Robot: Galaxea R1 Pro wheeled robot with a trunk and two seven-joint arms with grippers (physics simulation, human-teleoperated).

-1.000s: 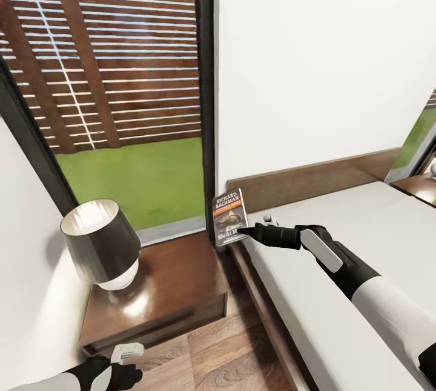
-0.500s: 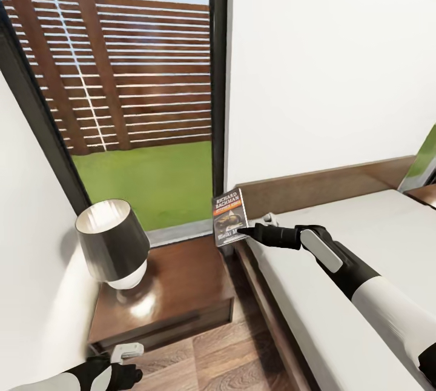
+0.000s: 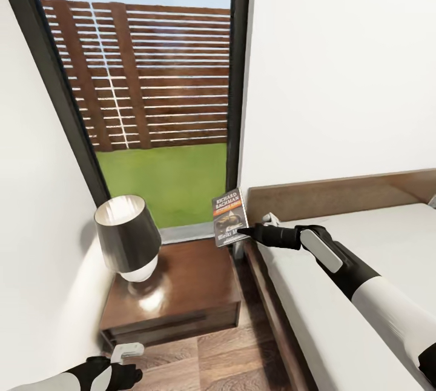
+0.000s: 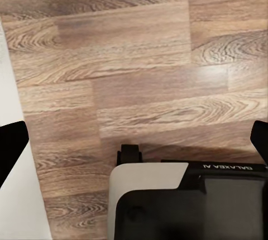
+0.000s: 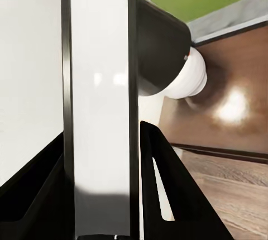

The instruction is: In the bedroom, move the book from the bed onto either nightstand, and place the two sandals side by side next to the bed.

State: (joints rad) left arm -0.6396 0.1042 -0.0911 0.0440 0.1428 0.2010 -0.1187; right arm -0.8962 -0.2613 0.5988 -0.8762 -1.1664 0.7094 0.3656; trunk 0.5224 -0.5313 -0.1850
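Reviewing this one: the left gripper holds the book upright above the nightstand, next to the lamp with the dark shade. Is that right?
Not quite. The right gripper holds the book, as the head view shows; the left gripper is low over the floor. The rest stands: book upright above the nightstand's bed-side edge, lamp on it.

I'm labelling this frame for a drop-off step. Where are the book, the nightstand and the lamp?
book (image 3: 230,217): head view, on the dark picture of its front cover.
nightstand (image 3: 194,273): head view, on a bare part of its glossy top.
lamp (image 3: 126,234): head view, on the dark shade.
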